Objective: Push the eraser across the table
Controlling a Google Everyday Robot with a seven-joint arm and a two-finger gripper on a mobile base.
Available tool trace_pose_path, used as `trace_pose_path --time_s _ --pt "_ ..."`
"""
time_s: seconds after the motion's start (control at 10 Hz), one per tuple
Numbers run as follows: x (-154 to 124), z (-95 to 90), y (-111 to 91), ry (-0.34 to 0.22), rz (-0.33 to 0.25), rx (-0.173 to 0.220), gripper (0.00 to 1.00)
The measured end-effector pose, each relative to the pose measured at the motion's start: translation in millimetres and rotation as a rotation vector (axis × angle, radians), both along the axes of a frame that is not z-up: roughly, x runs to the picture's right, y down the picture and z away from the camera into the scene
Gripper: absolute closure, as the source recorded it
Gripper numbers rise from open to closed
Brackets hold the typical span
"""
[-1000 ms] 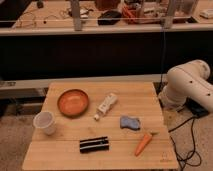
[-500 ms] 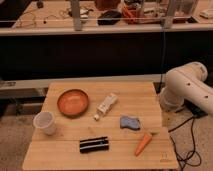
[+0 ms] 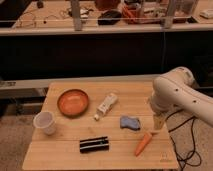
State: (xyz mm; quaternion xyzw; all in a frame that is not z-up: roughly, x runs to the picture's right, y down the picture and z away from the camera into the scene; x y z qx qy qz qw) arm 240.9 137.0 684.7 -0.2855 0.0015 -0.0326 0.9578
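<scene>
Camera view shows the gripper (image 3: 158, 121) over the right side of the desk (image 3: 57, 151), jaws open and empty. The eraser (image 3: 94, 145) lies unmoved near the front edge, well apart from it, so pushing has not begun.

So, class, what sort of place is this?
Probably a robotics lab: a robot arm, its end effector at the edge of the table, props like the eraser and carrot, cluttered workbench behind.

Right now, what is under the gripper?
The gripper, open and empty, hangs over bare table near its right-hand edge, just behind the carrot. The eraser lies apart, toward the front middle. The arm covers the table edge there.
</scene>
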Motion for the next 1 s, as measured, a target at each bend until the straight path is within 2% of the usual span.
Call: trace_pose_path --time_s 0.2,0.6,0.8,1.0 --pt "-23.8 3.6 16.3 -0.031 -0.042 -0.007 0.20" --pt "-37.7 5.0 32.7 -0.066 -0.094 -0.008 0.20" --pt "-50.2 1.7 50.9 -0.098 -0.121 -0.015 0.20" --pt "-62.3 7.1 60.5 -0.122 -0.138 -0.021 0.20"
